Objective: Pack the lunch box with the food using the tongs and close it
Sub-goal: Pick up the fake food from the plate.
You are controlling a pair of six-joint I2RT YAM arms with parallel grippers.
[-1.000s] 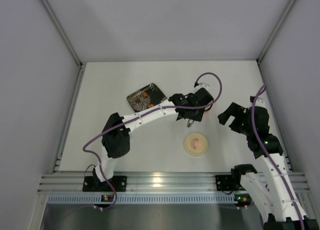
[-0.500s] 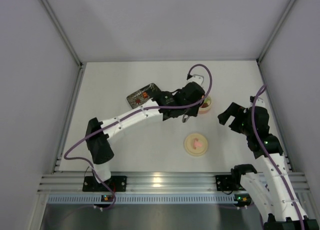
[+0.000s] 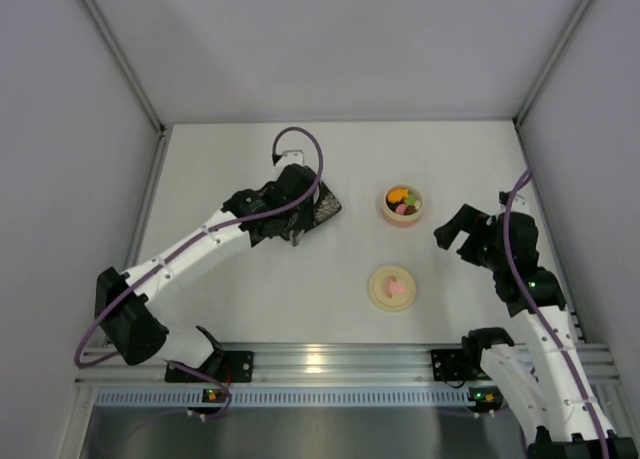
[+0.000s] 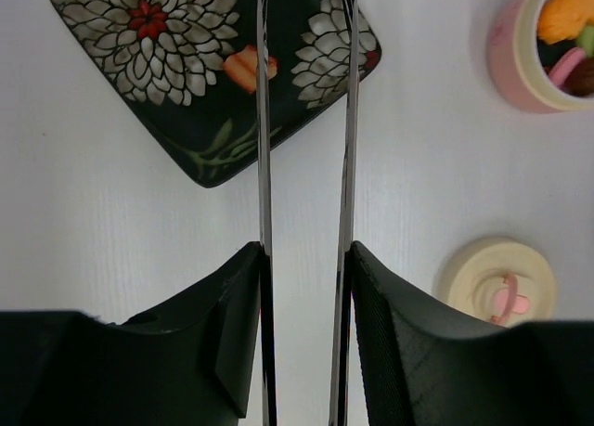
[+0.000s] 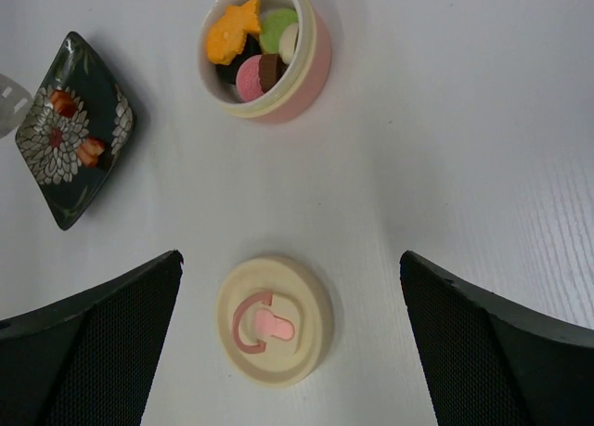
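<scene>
Left claw [image 4: 302, 254] is clamped on the tongs [image 4: 263, 166], both thin metal arms pinched between its fingers. The arms run out over the dark flowered plate [image 4: 213, 157], tips past the frame edge. A couple of orange food pieces [image 4: 244, 66] are left on the plate. The rest sit in the pink bowl [image 5: 311, 64], well to the plate's right. The lid [image 5: 274, 319] lies flat on the surface near the bowl, knob up. Right claw [image 5: 288, 255] is spread wide, empty, hanging to the right of the lid.

Handling guess: the tongs are stiff but springy and slick, so grip mid-length and squeeze gently. The pieces look tiny and light and will likely squirt out if pinched hard. The lid looks light and rigid, best taken by the knob.
</scene>
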